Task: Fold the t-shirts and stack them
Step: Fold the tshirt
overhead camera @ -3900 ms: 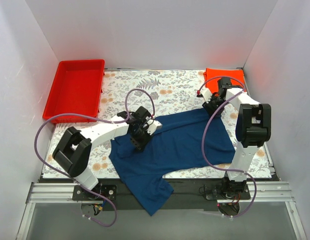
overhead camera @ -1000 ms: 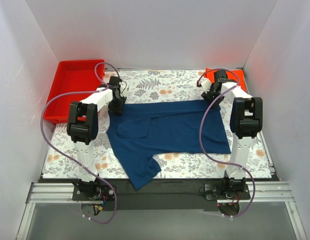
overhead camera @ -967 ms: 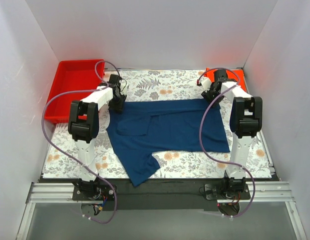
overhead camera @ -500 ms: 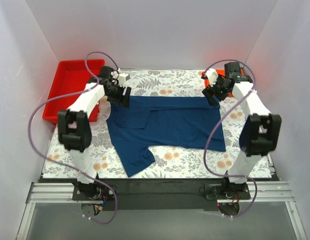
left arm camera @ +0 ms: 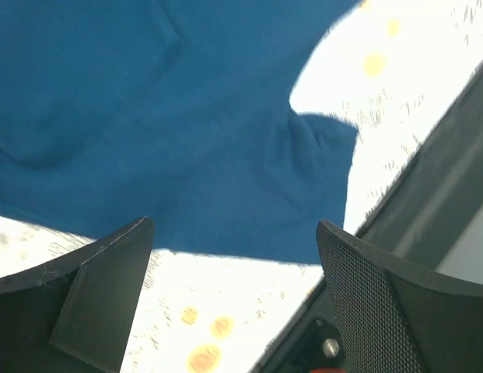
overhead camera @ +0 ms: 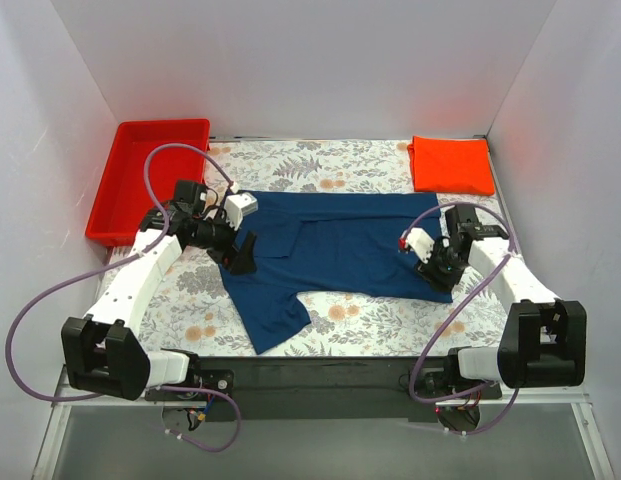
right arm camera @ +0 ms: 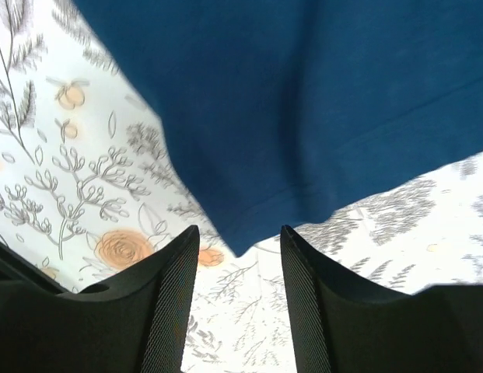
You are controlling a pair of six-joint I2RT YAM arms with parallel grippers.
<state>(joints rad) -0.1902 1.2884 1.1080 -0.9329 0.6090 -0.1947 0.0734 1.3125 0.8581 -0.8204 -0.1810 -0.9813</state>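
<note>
The navy blue t-shirt lies with its far side folded over on the floral table, with one sleeve trailing toward the near edge. No print shows on it. The orange-red t-shirt sits folded square at the far right corner. My left gripper hovers over the navy shirt's left edge, wide open and empty. In the left wrist view the gripper frames the shirt and bare cloth. My right gripper is at the shirt's near right corner. In the right wrist view that corner lies just beyond the open gripper.
A rigid red tray stands at the far left, partly off the floral cloth. The black front rail runs along the near edge, close to the trailing sleeve. White walls close in the sides and back.
Both grippers have let go of the navy shirt's far corners and drawn back toward the near side. The shirt has settled flat. The right gripper has moved to the near right corner.
</note>
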